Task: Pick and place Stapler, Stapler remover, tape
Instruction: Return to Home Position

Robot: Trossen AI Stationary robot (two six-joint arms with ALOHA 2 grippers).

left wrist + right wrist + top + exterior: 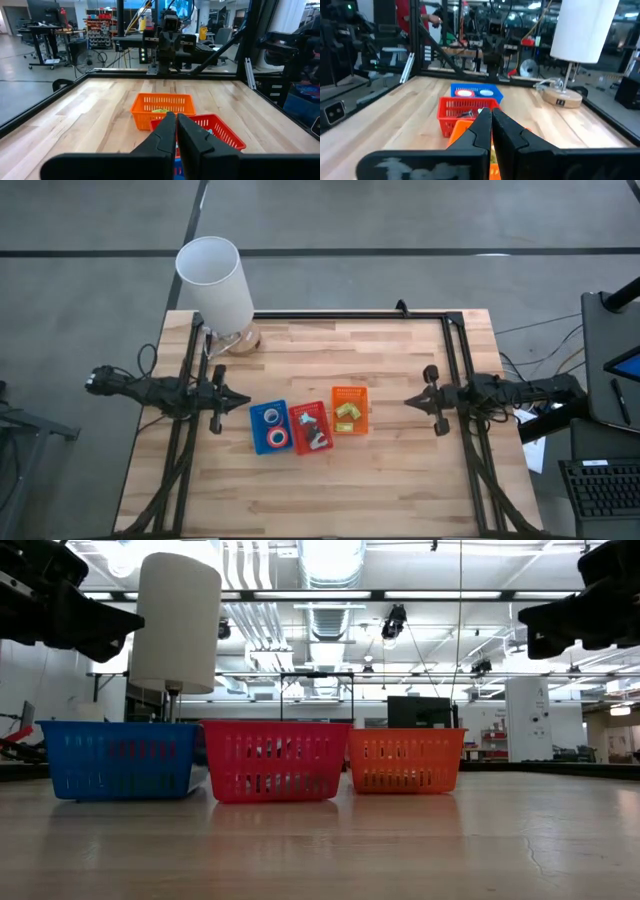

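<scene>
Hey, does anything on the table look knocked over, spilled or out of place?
Nothing stands out. The blue bin, red bin and orange bin stand upright in a row, tape rolls inside the blue one. The lamp is upright. Left hand and right hand hang shut, one at each side.

A: What do you count there?
B: You have three: a blue basket (253, 426), a red basket (293, 430), an orange basket (350, 389). One lamp (215, 280). Two tape rolls (271, 417) show in the blue one.
</scene>
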